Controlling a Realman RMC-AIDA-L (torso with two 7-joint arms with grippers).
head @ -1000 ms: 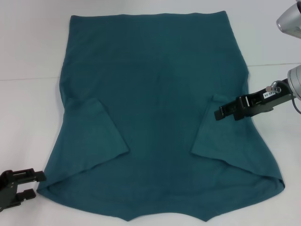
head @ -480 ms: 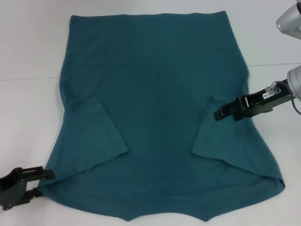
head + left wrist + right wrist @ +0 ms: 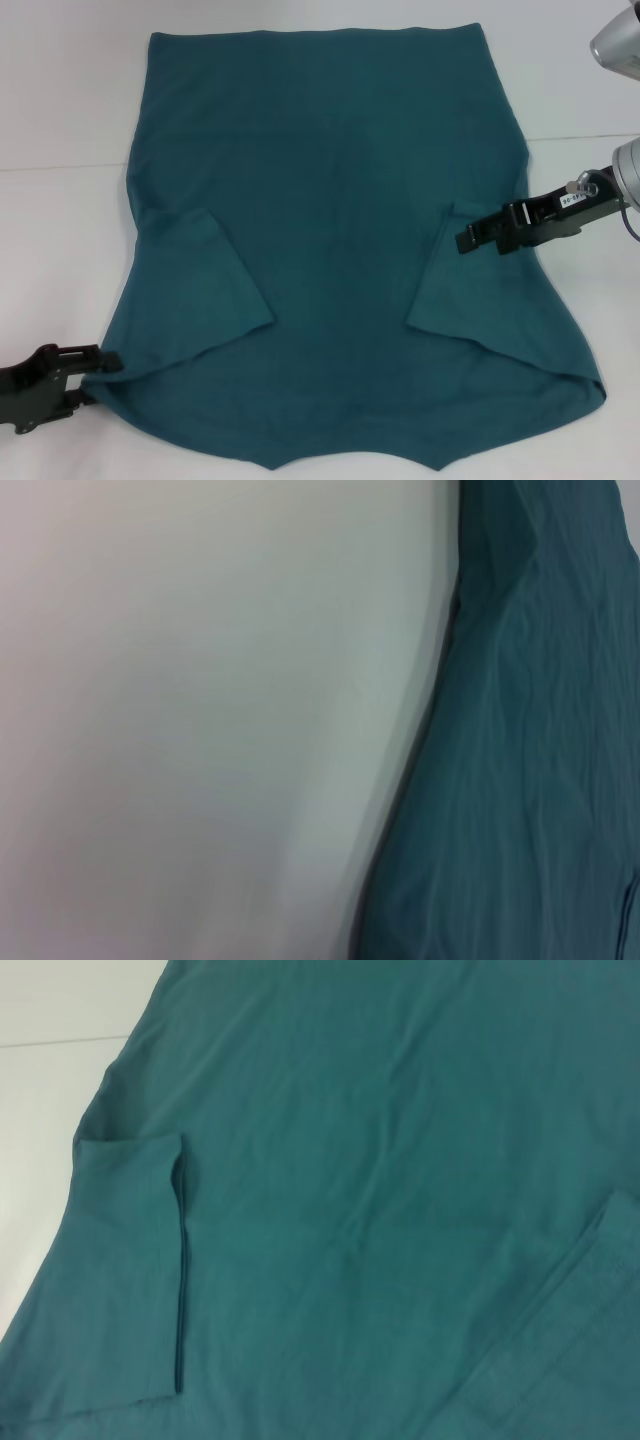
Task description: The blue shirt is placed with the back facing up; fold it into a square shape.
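Blue shirt [image 3: 330, 250] flat, sleeves folded in — our left gripper [image 3: 100, 375] has slid onto near corner, fingers spread; right gripper [image 3: 470, 238] unmoved, open over right sleeve.

We count one blue shirt [image 3: 330, 200], two folded-in sleeves, one left pincer [image 3: 95, 375], one right pincer [image 3: 470, 240], one bench [image 3: 60, 120].

Bright, even light is falling from overhead and washing my table [image 3: 60, 100] almost white, with no hard glare. My right jaws [image 3: 464, 241] are throwing only a faint, soft shadow on the shirt [image 3: 330, 200]. My left wrist view is looking soft and out of focus, the shirt's edge [image 3: 420, 770] blurring into a grey shadow band. My right wrist view is staying sharper, showing the folded sleeve's hem [image 3: 181, 1270] crisply.
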